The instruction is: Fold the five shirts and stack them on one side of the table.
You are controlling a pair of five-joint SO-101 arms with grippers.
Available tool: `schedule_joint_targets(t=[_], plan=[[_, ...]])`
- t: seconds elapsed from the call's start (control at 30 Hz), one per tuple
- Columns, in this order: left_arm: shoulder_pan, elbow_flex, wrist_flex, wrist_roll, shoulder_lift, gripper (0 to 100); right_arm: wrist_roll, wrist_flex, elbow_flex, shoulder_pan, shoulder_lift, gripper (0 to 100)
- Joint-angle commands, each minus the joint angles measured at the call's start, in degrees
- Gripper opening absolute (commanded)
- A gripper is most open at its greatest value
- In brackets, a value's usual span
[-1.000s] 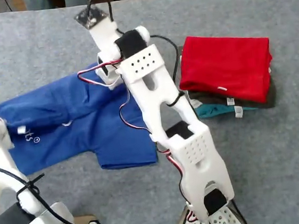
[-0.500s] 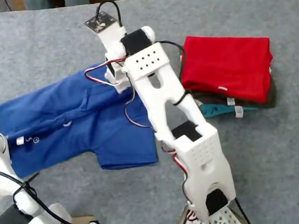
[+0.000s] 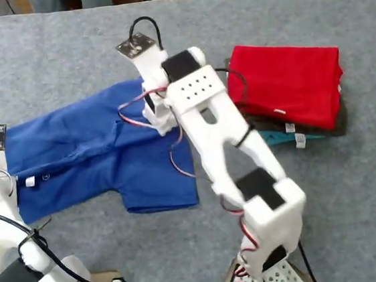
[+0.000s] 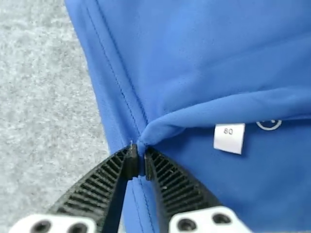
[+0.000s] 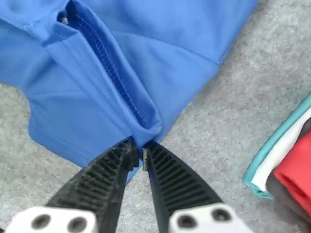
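Grey table: my left gripper, right gripper, both clamped on blue shirt, holding it beside folded stack.

Bright, even diffuse light, soft, faint shadows throughout

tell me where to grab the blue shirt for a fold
Probably by a stitched edge at each end, coming from above. The blue shirt lies flat on the table except where it's held up, so only pinched-up hem offers a ridge. The left gripper and right gripper are shut on such pinches.
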Motion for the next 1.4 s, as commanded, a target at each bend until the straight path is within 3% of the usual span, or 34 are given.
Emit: schedule_joint_targets(t=[0.0,0.2,0.4,1.13,1.37], plan=[[-1.45,-0.22,-0.70,-1.49,-2.29,3,-3.25,-6.59,11.03,0.70,-7.08,1.3],[-1.36,-0.22,5.36,-5.01,-2.29,3,-6.95,-15.91,25.54,0.62,-12.26,1.3],[-1.98,-2.77,7.91,-5.01,-2.37,3,-9.32,-18.90,30.73,2.99,-15.69,1.3],[-7.78,-3.30,7.65,-9.05,-1.67,3,-10.73,-17.93,37.05,8.26,-23.78,1.3],[-6.20,-0.48,7.56,-10.29,-2.11,3,-10.46,-19.52,42.86,8.18,-27.30,1.3]])
